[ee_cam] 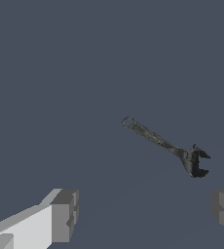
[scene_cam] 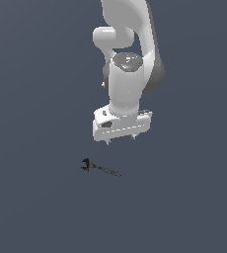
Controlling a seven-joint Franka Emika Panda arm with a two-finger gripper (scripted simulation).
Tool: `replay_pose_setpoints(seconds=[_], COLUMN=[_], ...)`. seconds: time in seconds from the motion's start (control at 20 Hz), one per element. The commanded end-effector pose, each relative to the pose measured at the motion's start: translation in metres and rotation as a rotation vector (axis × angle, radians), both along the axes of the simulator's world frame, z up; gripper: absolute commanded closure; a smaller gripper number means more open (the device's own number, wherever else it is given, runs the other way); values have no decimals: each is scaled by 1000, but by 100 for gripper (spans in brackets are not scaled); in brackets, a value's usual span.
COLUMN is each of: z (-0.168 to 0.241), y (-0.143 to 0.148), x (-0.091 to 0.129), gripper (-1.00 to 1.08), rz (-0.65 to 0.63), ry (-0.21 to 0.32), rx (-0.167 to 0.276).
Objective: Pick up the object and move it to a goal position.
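The object, a small dark grey-black wrench (scene_cam: 100, 168), lies flat on the dark grey floor, jawed head toward the exterior view's left, slim handle toward the right. In the wrist view the wrench (ee_cam: 167, 146) shows whole, head and handle. My gripper (scene_cam: 121, 139) hangs above the floor, higher than the wrench and a little to the exterior view's right of it, not touching it. Its fingers (ee_cam: 64, 215) stand wide apart, open and empty; the midpoint between them shows in the wrist view (ee_cam: 144, 212).
The white arm (scene_cam: 130, 54) rises behind the gripper. Plain dark grey floor (scene_cam: 36, 207) lies all around; no other objects show.
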State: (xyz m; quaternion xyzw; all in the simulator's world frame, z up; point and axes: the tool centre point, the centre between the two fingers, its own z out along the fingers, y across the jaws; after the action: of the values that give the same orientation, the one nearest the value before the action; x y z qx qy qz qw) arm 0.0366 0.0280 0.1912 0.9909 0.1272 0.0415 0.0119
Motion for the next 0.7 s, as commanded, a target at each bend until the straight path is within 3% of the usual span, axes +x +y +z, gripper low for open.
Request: replay_pose_setpoints(seconds=[0.0,0.65], z=[-7,-49], y=[-5,-33], x=[4,26], gripper=[-92,-92], rz=[53,361], ry=[6,41], rx=[-6,-30])
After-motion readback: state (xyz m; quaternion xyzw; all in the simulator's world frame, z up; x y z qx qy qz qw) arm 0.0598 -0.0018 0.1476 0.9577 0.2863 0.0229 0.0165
